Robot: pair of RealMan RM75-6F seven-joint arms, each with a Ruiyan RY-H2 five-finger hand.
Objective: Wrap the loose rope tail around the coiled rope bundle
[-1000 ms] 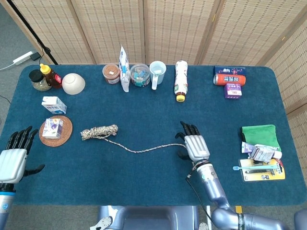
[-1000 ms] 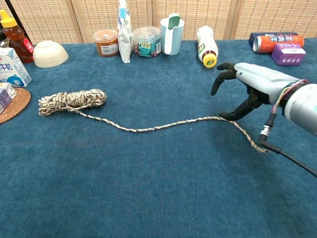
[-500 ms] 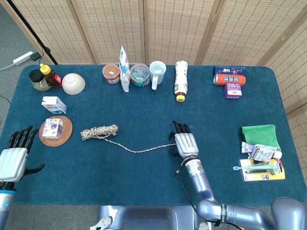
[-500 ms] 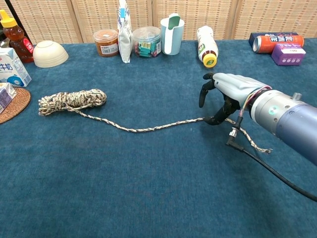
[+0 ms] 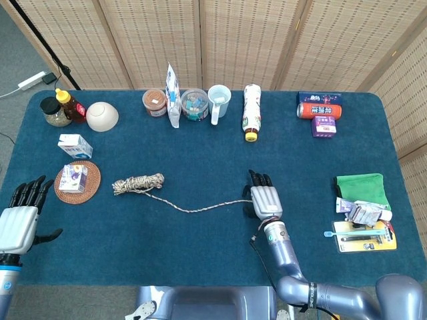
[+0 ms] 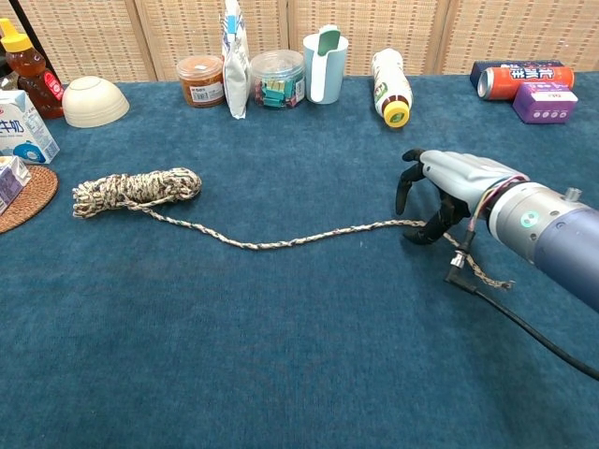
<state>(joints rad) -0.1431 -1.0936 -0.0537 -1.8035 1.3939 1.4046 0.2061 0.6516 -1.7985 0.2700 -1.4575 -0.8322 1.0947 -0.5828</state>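
Note:
The coiled rope bundle (image 5: 138,183) (image 6: 136,190) lies on the blue table left of centre. Its loose tail (image 5: 200,209) (image 6: 281,243) snakes rightward across the cloth, passes under my right hand (image 5: 265,200) (image 6: 449,182) and ends just beyond it (image 6: 505,282). That hand hovers palm down over the tail with its fingers arched and the thumb tip by the rope, which still lies flat on the table. My left hand (image 5: 17,223) rests at the table's left front edge, fingers spread and holding nothing; it is absent from the chest view.
Along the back stand a honey bottle (image 6: 26,65), bowl (image 6: 90,101), jar (image 6: 201,80), pouch (image 6: 234,58), mug (image 6: 324,65), lying bottle (image 6: 390,86) and can (image 6: 524,79). A milk carton (image 5: 75,145) and coaster (image 5: 77,181) sit left; a green cloth (image 5: 361,187) and packets lie right.
My right hand slid left along the tail, then came partway back to the right and sits lower over the rope. The coil and my left hand have not moved.

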